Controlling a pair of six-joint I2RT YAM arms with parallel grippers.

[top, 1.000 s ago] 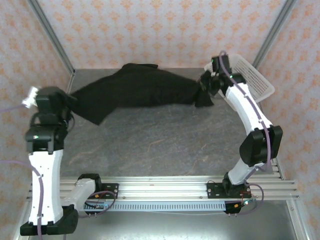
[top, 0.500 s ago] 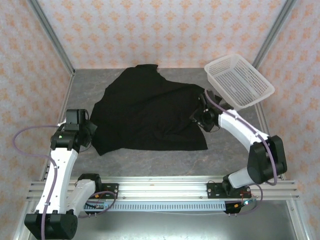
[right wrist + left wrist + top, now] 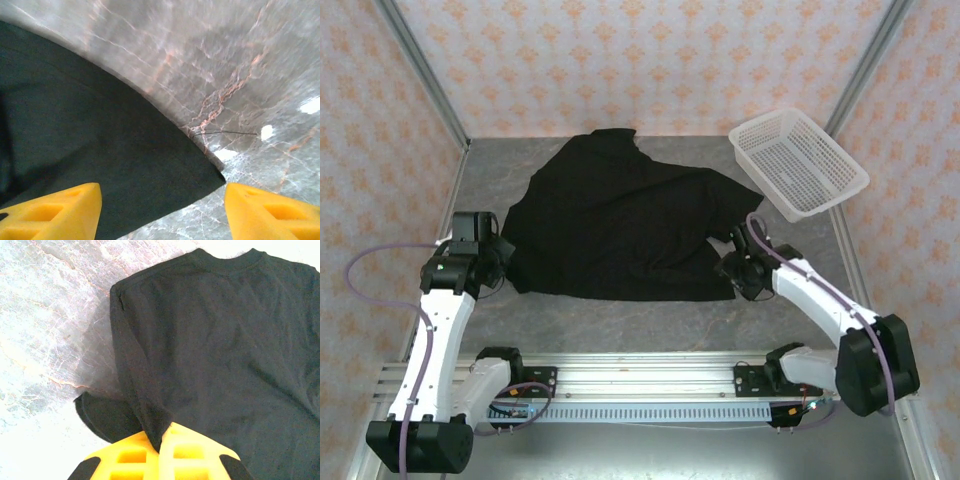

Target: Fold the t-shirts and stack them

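T-shirt (image 3: 620, 225), lifted a second ago, now lies mostly on the surface (image 3: 620, 320); left tool (image 3: 161, 437) still pinches its hem, right tool (image 3: 162, 200) has spread.

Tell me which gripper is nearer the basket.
Right. The right gripper is by the shirt's near right corner, in front of the basket; the left gripper holds the shirt's left edge, much farther off.

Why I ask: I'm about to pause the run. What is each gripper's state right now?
Left gripper: closed on the t-shirt edge.
Right gripper: open, holding nothing, above the t-shirt's corner.
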